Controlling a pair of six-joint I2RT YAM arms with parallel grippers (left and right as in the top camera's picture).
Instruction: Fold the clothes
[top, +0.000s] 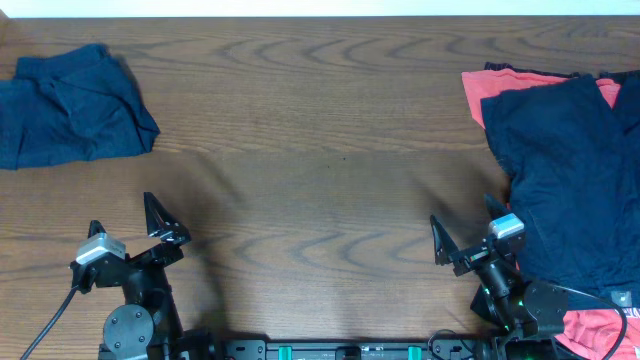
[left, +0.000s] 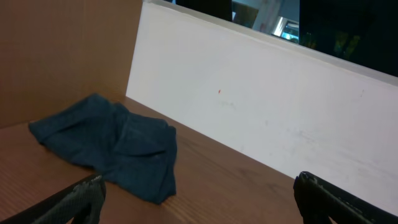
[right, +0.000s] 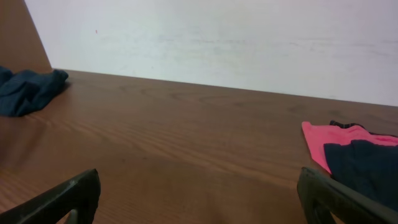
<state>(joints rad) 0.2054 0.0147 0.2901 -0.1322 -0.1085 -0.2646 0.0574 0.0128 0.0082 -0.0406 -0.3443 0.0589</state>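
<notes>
Clothes are lying in two places. A navy garment (top: 70, 105) is sitting crumpled at the far left of the table (top: 320, 150), loosely bunched, with folds and a seam showing and its edges uneven. Over at the right a heap (top: 570, 190) is spreading along the table's right edge. Its top piece is dark navy and wrinkled, and a coral-red garment (top: 478, 92) is peeking out from under it at the far end and again at the near corner.

The table is showing dark brown wood with a strong grain. A plain white wall (left: 261, 106) is running along its far edge; above it the left wrist view is catching only dim, blurred shapes.

Left gripper (top: 120, 212) is hovering at the near left, jaws standing wide apart, holding nothing and touching nothing. Right gripper (top: 462, 215) is hovering at the near right, jaws just as wide and empty, just beside the heap's left edge and not gripping it
</notes>
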